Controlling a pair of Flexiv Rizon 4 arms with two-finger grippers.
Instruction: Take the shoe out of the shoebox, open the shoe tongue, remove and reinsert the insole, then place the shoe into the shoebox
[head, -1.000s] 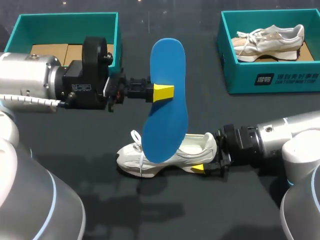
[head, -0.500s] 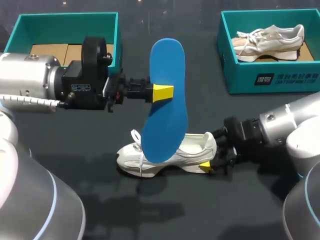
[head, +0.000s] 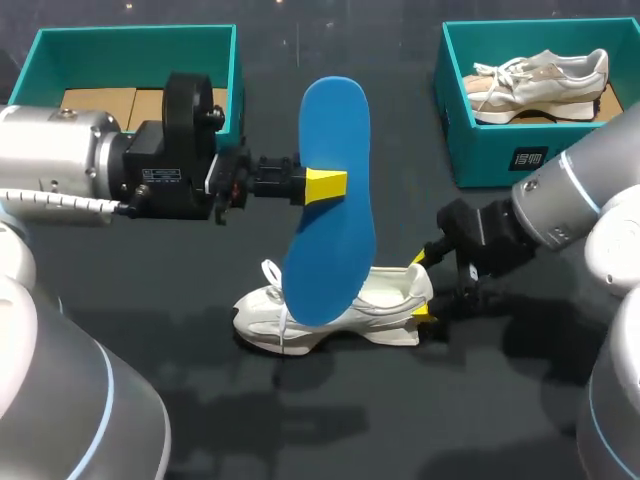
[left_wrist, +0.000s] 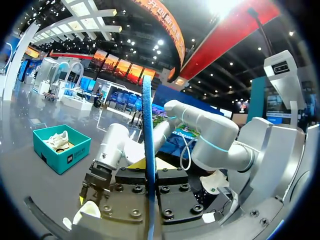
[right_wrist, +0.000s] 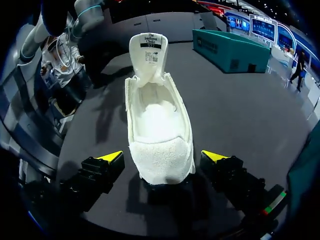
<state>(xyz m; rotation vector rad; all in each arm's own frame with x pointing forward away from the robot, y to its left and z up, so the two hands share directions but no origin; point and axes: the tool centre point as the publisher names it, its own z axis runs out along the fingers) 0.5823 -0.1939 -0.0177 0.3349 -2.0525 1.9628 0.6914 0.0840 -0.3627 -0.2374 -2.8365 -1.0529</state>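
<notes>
A blue insole (head: 334, 210) stands on edge above the table, with my left gripper (head: 327, 185) shut on its middle. In the left wrist view the insole (left_wrist: 148, 140) shows edge-on between the fingers. Under it a white shoe (head: 340, 305) lies on the dark table, toe to the left, its tongue (right_wrist: 148, 50) pulled up. My right gripper (head: 420, 287) is at the heel and open. In the right wrist view the shoe's heel (right_wrist: 161, 160) sits between the yellow fingertips (right_wrist: 111, 156) of my right gripper (right_wrist: 161, 156), with a gap on each side.
A teal shoebox (head: 237, 75) with brown cardboard inside stands at the back left. A second teal shoebox (head: 560, 160) at the back right holds a beige shoe (head: 540, 82). The table in front of the white shoe is bare dark cloth.
My right arm has swung up and toward the back, bringing its gripper from low beside the heel to straddle the heel's end. The left arm and the insole have not moved.
</notes>
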